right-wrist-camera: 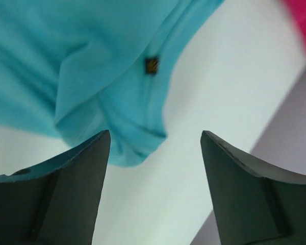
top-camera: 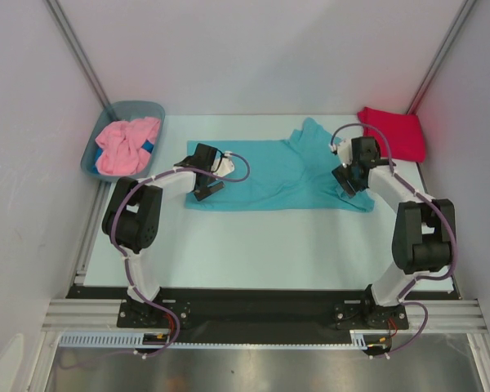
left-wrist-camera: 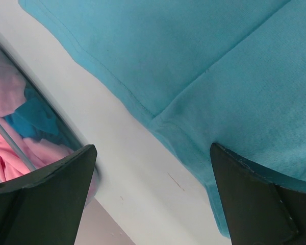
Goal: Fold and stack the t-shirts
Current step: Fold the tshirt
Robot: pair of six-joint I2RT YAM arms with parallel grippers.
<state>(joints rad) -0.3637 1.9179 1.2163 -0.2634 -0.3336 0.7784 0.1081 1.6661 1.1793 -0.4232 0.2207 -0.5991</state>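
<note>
Presently: turquoise soft cloth t-shirt [top-camera: 269, 171], spread flat mid-table. Left gripper [top-camera: 207, 190], jaws wide apart, empty, over the shirt's left edge. Right gripper [top-camera: 347, 181], jaws apart, holding nothing, over its right end. Crimson cloth t-shirt [top-camera: 392, 131], folded, far right corner. Pink cloth t-shirt [top-camera: 126, 145], crumpled in grey-blue plastic tub [top-camera: 147, 106], far left.

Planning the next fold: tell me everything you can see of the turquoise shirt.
The turquoise shirt is soft cloth with stitched hems, lying mostly flat on the table, one sleeve poking backward, right end rumpled, a small dark tag there. The left gripper and right gripper are open above its ends, gripping nothing.
</note>
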